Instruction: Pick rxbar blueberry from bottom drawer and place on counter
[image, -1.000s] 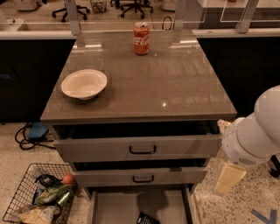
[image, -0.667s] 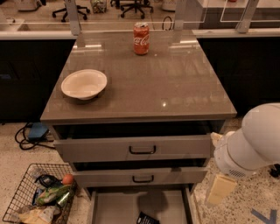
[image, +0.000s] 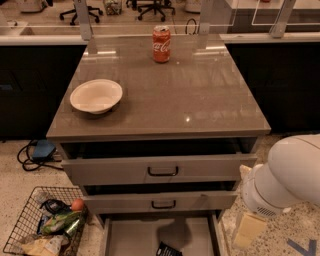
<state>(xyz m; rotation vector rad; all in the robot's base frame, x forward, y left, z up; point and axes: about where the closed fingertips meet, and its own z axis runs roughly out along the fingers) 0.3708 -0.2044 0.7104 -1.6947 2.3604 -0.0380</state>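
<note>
**Arm low on the right, gripper hanging beneath it**

The white arm (image: 290, 172) comes in from the right edge of the view. It ends in a bulky rounded joint (image: 262, 192) with a ribbed collar, directly above the gripper. The gripper (image: 248, 230), a pale cream piece, hangs below and slightly left of that joint. It points down, near the bottom edge of the view.
</note>
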